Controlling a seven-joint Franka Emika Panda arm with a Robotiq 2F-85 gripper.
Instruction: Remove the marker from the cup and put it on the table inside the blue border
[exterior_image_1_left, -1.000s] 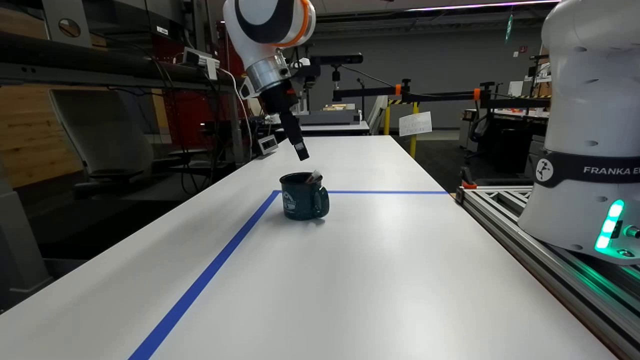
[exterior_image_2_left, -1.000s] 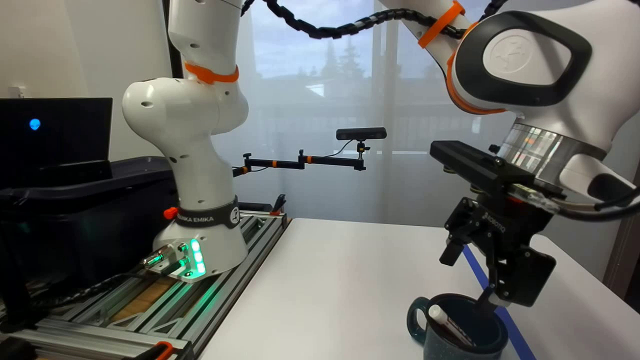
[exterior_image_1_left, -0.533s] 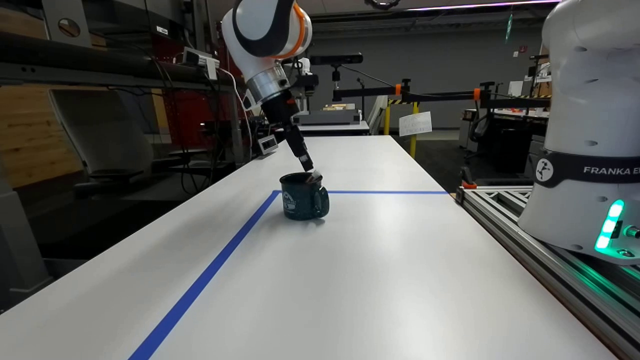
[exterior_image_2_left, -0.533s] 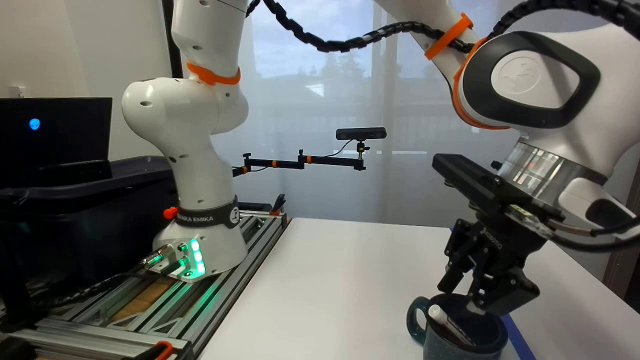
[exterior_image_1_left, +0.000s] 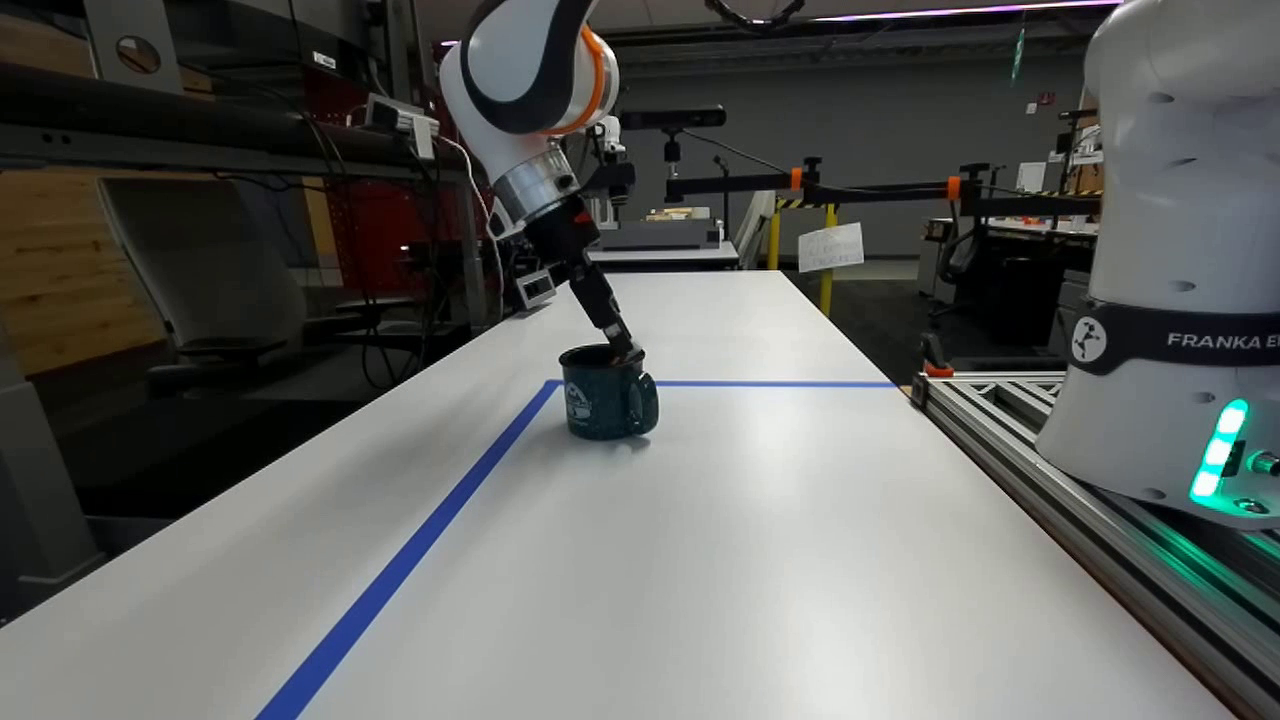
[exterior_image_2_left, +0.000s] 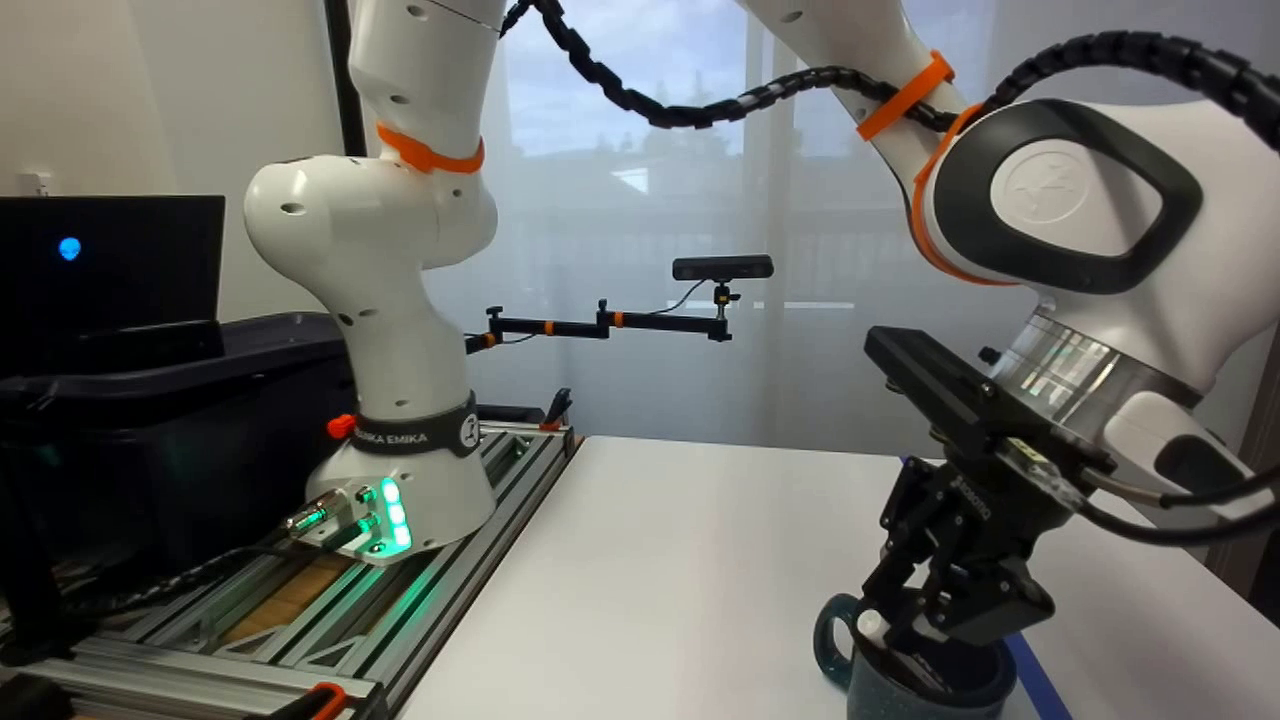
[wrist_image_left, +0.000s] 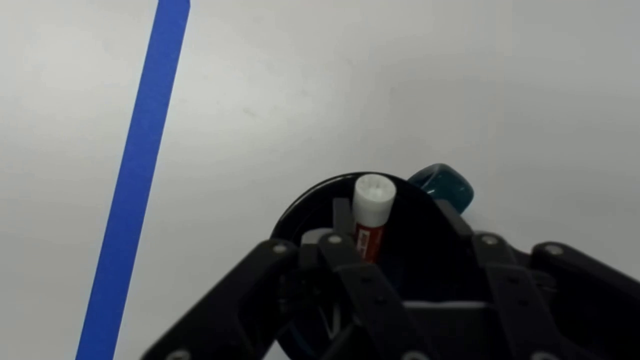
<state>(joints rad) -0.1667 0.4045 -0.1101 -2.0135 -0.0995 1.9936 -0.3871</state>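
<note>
A dark teal cup (exterior_image_1_left: 600, 405) stands upright on the white table (exterior_image_1_left: 800, 560), just inside the corner of the blue border (exterior_image_1_left: 430, 540). Leaning in it is a marker (wrist_image_left: 374, 200) with a white end and a red label, its lower part hidden in the dark interior. My gripper (wrist_image_left: 399, 215) points down at a slant into the cup's mouth. Its jaws stand partly apart around the marker, which lies close to the left finger (wrist_image_left: 343, 215); a gap shows toward the right finger (wrist_image_left: 454, 220). In an exterior view the marker's white end (exterior_image_2_left: 872, 627) shows beside the fingertips.
The cup's handle (exterior_image_2_left: 832, 640) sticks out on the robot base side. A metal rail (exterior_image_1_left: 1080, 530) carries the arm's base along the table edge. A camera on a black boom (exterior_image_2_left: 660, 322) reaches out over the far side. A dark bin (exterior_image_2_left: 170, 450) stands behind the base.
My gripper has come down to the cup's mouth, and its jaws have drawn closer together around the marker. Cup and marker look unmoved.
</note>
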